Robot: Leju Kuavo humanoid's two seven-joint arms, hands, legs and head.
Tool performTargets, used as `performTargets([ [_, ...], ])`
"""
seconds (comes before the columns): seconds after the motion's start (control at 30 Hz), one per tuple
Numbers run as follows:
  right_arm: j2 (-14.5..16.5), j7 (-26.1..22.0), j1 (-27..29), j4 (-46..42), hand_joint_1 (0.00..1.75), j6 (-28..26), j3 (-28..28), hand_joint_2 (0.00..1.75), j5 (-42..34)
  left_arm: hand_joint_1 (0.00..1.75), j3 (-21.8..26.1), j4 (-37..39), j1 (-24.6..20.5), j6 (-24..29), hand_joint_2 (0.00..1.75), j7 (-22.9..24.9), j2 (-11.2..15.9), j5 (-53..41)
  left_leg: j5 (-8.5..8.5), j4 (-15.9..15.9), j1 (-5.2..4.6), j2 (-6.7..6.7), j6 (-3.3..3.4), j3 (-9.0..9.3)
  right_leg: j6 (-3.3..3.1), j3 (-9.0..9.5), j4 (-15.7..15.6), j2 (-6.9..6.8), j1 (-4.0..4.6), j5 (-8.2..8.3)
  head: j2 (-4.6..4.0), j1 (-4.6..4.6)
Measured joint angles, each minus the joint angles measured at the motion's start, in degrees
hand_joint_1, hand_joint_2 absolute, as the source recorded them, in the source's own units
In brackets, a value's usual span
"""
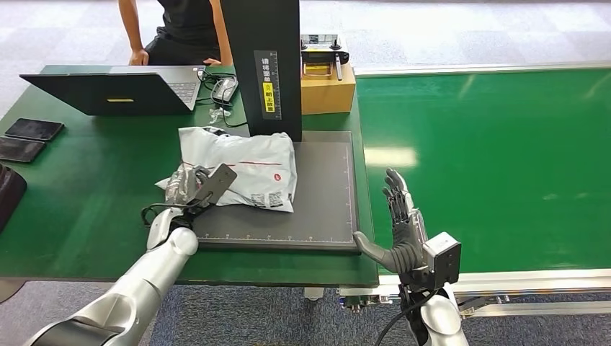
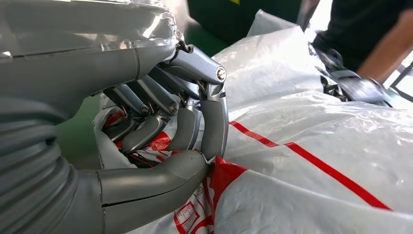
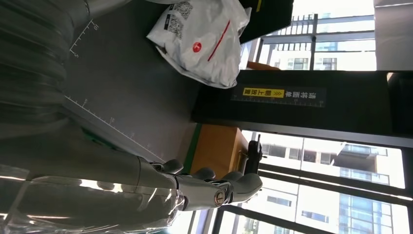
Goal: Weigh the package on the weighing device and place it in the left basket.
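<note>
The white package (image 1: 248, 167) lay on the far left part of the dark weighing device (image 1: 324, 194), beside its black column (image 1: 263, 65). The left hand (image 2: 160, 131) pinched the package's near left edge; the right hand (image 1: 400, 227) stood empty with fingers spread beside the device's near right corner

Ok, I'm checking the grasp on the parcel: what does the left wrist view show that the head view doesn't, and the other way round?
Left wrist view alone: the left hand's fingers and thumb curled into the crumpled plastic of the package, beside its red stripe.

Head view alone: the package lying on the dark scale platform, the open right hand off the platform's right edge, the laptop and the green conveyor.

Both: the left hand on the white package and a person behind the table.
</note>
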Motion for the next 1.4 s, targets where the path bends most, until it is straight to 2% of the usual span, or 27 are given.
performTargets([
  [0.33,0.0,0.2,0.0,0.0,0.00,-0.6,0.0,1.75,-1.0,1.75,2.5,0.8,-0.1,1.9,1.75,5.1,5.6,-4.5,0.00,0.0,-0.01,0.00,0.00,-0.05,0.01,-0.01,0.0,0.00,-0.03,0.00,0.00,0.02],
  [0.47,-0.1,0.2,0.0,0.0,0.00,-0.8,0.0,1.75,-1.0,1.75,2.5,1.3,-0.1,0.8,1.75,10.4,8.2,-7.9,0.00,0.0,-0.01,0.01,0.00,-0.05,0.00,-0.03,0.0,0.01,-0.03,0.00,0.00,0.01],
  [0.6,-0.1,0.3,0.0,-0.1,0.00,-1.4,0.0,1.75,-1.0,1.75,2.7,1.9,-0.2,-1.1,1.75,15.4,11.9,-10.6,0.01,0.0,0.00,0.02,-0.03,-0.05,-0.01,-0.07,0.0,0.03,0.01,0.00,0.00,0.00],
  [0.8,-0.3,0.5,0.3,-0.6,0.00,-1.6,0.0,1.75,-1.0,1.75,3.5,2.5,-0.4,-2.9,1.75,18.2,16.4,-13.2,0.03,0.0,0.03,0.01,-0.05,-0.10,-0.03,-0.11,0.0,0.01,0.03,-0.01,0.00,0.01],
  [0.9,-0.4,0.6,0.6,-0.9,0.00,-2.0,0.0,1.75,-1.0,1.75,3.4,2.7,-0.6,-4.5,1.75,21.3,18.2,-15.3,0.02,0.0,0.03,0.03,-0.05,-0.13,-0.04,-0.12,0.0,0.04,0.03,0.00,0.00,0.02],
  [1.03,-0.4,0.8,1.6,-1.7,0.00,-2.7,0.0,1.75,-0.8,1.75,4.5,3.2,-1.5,-10.3,1.75,26.4,21.7,-15.9,0.02,0.0,0.03,0.07,-0.05,-0.14,-0.06,-0.15,0.0,0.09,0.02,0.01,0.00,0.02],
  [1.13,-0.4,0.8,2.2,-2.2,0.00,-2.8,0.0,1.75,-0.6,1.75,6.1,3.6,-1.9,-12.9,1.75,28.2,24.2,-15.5,0.02,0.0,0.03,0.05,-0.06,-0.15,-0.06,-0.17,0.0,0.06,0.02,0.00,0.00,-0.01],
  [1.23,-0.4,0.9,2.4,-2.5,0.00,-2.8,0.0,1.75,-0.6,1.75,6.9,3.9,-1.9,-13.3,1.75,28.5,25.4,-15.3,0.02,0.0,0.03,0.00,-0.06,-0.17,-0.06,-0.17,0.0,0.00,0.03,-0.01,0.00,0.00],
  [1.4,-0.4,1.0,2.4,-2.5,0.00,-2.9,0.0,1.75,-0.6,1.75,7.7,4.2,-1.9,-13.4,1.75,28.7,26.0,-15.3,0.02,0.0,0.02,0.01,-0.06,-0.17,-0.07,-0.16,0.0,0.01,0.02,0.01,0.00,0.01],
])
